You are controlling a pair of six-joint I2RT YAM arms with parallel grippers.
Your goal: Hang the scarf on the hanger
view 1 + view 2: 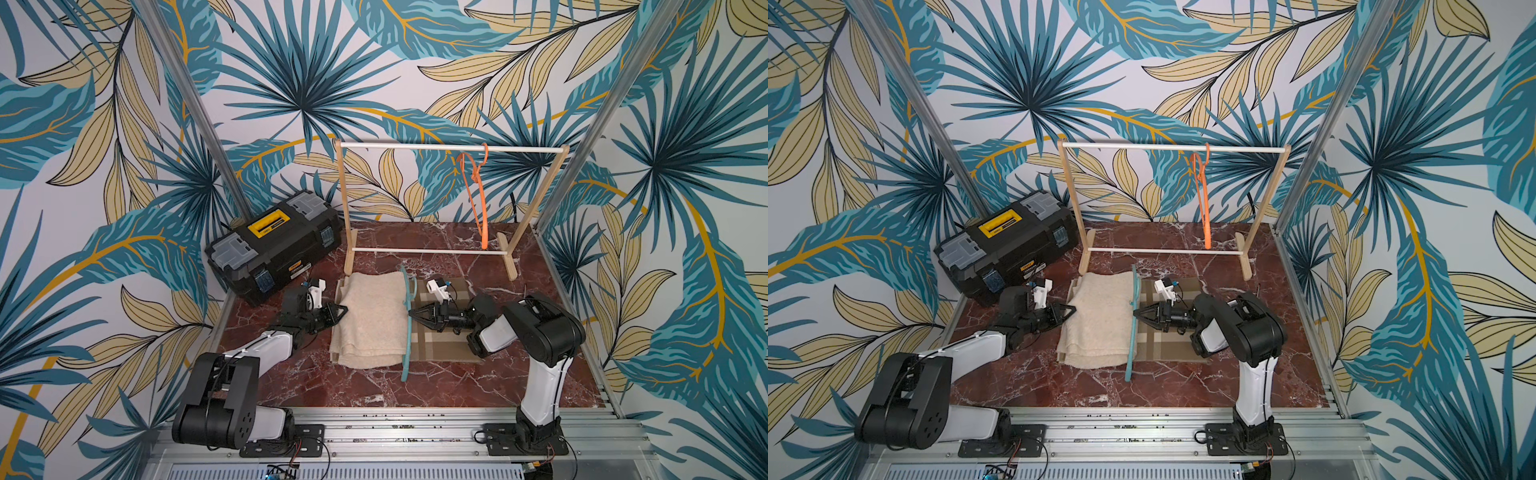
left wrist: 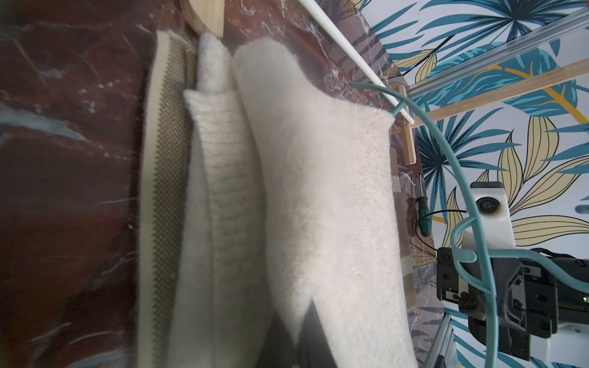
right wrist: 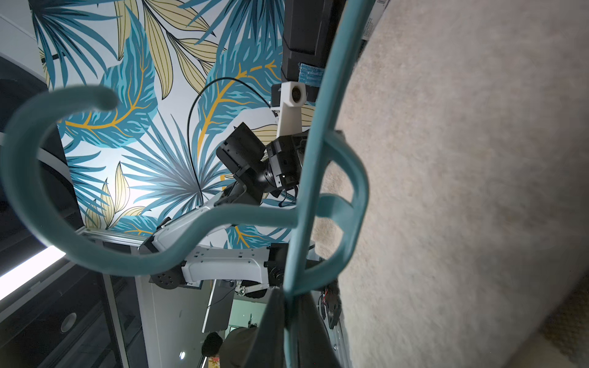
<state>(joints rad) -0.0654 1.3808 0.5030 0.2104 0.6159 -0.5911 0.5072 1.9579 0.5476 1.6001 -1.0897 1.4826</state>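
Left tool [image 1: 344,310]: pressed together on the left edge of the cream fuzzy knit scarf [image 1: 374,320], pinching its top layer (the left wrist view shows the fabric between my fingers).

Right tool [image 1: 411,312]: clamped on the thin bar of the teal plastic hanger [image 3: 306,191], which stands on edge across the scarf's right border, hook upward.

The scarf lies folded flat on the red-brown marble surface [image 1: 374,390], mid-front, between my two tools. A brown checked cloth [image 1: 440,353] lies under it and shows to the right (same piece or separate, I cannot tell).

Behind: a wooden garment rack with white rods [image 1: 453,148], with an orange hanger [image 1: 1205,216] hanging from its top rod. At back left, a black toolbox with a yellow handle [image 1: 274,241].
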